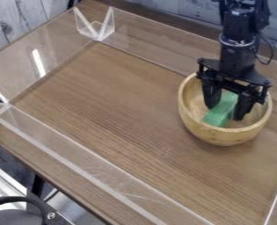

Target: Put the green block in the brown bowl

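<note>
The brown bowl [194, 123] stands at the right side of the wooden table. The green block [222, 112] lies inside it, leaning against the far inner wall. My gripper [229, 104] points straight down into the bowl, its black fingers [211, 98] on either side of the block. The jaws look slightly parted from the block, so the gripper reads as open. The block's upper end is hidden behind the fingers.
A low clear plastic wall [58, 145] runs round the wooden table [105, 105]. A clear bracket [95, 24] stands at the far left corner. The bowl sits close to the table's right edge.
</note>
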`<state>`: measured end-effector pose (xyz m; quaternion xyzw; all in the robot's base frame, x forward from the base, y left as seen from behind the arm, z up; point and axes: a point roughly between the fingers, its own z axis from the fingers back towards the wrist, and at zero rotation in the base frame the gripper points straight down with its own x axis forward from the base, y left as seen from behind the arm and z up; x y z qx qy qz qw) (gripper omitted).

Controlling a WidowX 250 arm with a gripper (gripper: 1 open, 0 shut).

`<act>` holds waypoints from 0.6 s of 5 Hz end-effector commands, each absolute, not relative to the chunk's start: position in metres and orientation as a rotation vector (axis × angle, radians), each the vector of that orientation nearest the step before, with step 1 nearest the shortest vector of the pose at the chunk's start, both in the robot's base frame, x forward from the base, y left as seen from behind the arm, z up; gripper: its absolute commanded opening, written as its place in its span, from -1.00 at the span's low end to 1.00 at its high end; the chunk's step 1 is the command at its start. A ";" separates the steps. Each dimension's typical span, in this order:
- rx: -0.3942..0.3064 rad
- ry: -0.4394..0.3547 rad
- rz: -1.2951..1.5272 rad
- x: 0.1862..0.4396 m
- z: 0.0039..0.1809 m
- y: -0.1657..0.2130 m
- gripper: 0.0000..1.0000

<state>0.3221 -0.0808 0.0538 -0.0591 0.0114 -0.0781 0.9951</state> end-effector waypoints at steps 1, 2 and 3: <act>-0.127 -0.062 -0.160 0.332 0.084 -0.081 1.00; -0.128 -0.079 -0.155 0.331 0.094 -0.078 1.00; -0.129 -0.128 -0.147 0.330 0.119 -0.075 1.00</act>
